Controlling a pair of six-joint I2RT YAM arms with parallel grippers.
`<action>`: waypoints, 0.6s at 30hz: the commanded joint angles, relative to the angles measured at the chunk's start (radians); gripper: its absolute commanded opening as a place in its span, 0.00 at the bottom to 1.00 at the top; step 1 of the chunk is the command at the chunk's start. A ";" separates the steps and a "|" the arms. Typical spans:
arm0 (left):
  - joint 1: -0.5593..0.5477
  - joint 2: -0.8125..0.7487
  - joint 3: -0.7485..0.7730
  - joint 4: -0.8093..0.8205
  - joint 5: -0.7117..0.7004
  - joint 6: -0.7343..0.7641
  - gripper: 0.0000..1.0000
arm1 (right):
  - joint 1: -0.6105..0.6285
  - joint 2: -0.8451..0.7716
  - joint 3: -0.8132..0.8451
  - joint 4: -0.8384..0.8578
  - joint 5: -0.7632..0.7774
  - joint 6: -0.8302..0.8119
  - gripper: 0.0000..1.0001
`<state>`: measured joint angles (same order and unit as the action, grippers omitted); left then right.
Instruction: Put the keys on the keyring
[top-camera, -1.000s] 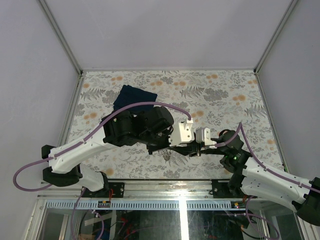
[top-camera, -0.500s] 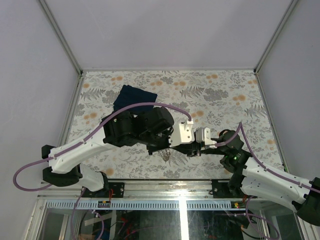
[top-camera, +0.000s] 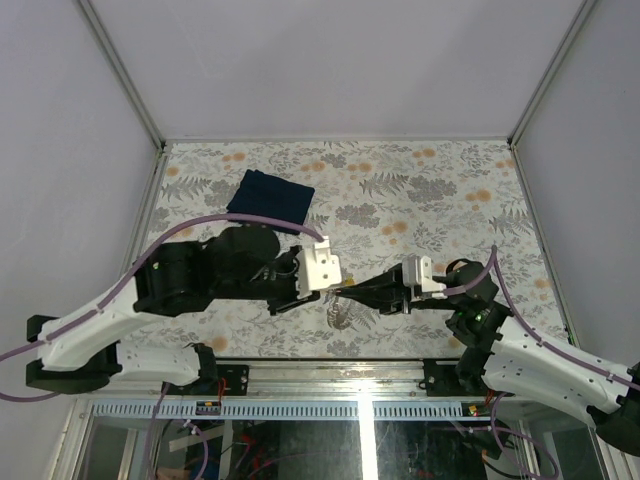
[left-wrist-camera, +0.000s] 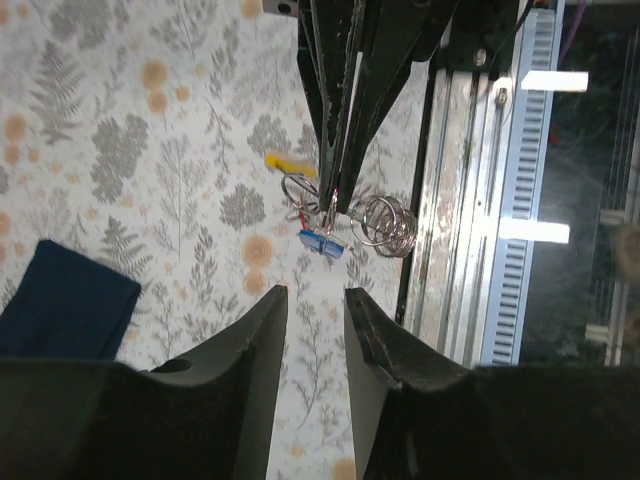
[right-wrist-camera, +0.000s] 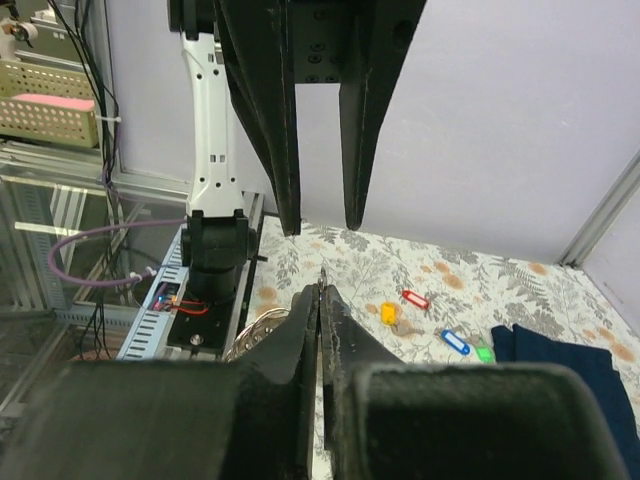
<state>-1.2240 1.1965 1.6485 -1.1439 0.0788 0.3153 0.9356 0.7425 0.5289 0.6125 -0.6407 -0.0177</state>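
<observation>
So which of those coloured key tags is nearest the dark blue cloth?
The green-tagged key: in the right wrist view it lies beside the dark blue cloth's edge; the blue tag, red tag and yellow tag trail farther off.

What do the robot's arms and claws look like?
The left arm and right arm are white shells with chunky black joints, each trailing a thin purple cable. The left claw and right claw each have two long black fingers on a white block.
</observation>
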 joint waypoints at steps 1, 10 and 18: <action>-0.008 -0.135 -0.132 0.306 0.038 -0.032 0.31 | 0.001 -0.023 0.066 0.092 -0.017 0.040 0.00; -0.007 -0.329 -0.368 0.640 0.101 -0.062 0.33 | 0.000 -0.025 0.088 0.144 -0.024 0.099 0.00; -0.006 -0.299 -0.372 0.650 0.163 -0.047 0.30 | 0.001 -0.026 0.089 0.187 -0.027 0.133 0.00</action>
<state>-1.2243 0.8875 1.2762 -0.5873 0.1997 0.2672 0.9356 0.7338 0.5598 0.6945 -0.6571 0.0845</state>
